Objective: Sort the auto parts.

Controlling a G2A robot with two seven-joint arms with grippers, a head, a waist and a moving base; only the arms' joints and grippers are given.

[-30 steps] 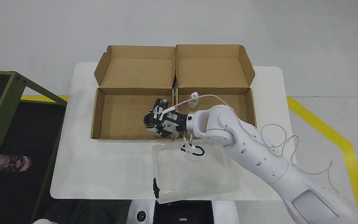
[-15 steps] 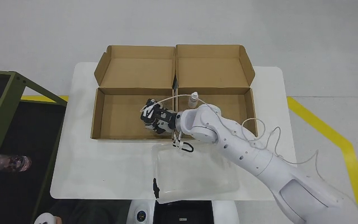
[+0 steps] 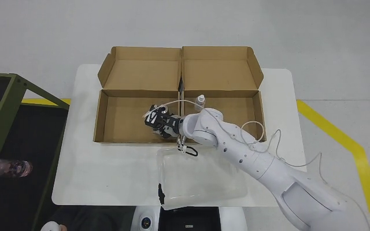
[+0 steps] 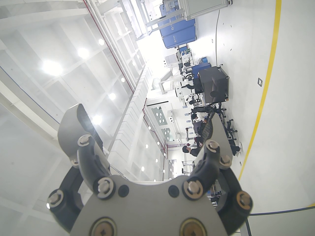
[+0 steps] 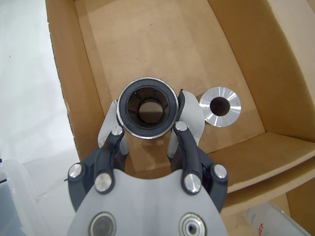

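Hidden under the ring (image 5: 122, 109) clamped in the right pincer (image 5: 150, 109): a patch of box (image 5: 152, 37) floor, plus the ring's own lower body behind its rim. Partly covered by one finger (image 5: 193, 114), just beside the pincer: the side of a silver flanged sleeve (image 5: 233, 101). Cut off by the edge, back behind the pincer: a clear tub (image 5: 14, 197) and a clear bottle (image 5: 265, 217). Too small to make out in the top view: the ring between the fingers.

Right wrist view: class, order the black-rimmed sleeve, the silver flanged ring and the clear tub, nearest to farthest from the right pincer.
1. Black-rimmed sleeve: held in the right pincer.
2. Silver flanged ring: on the box floor, beside the pincer.
3. Clear tub: outside the box, on the table.
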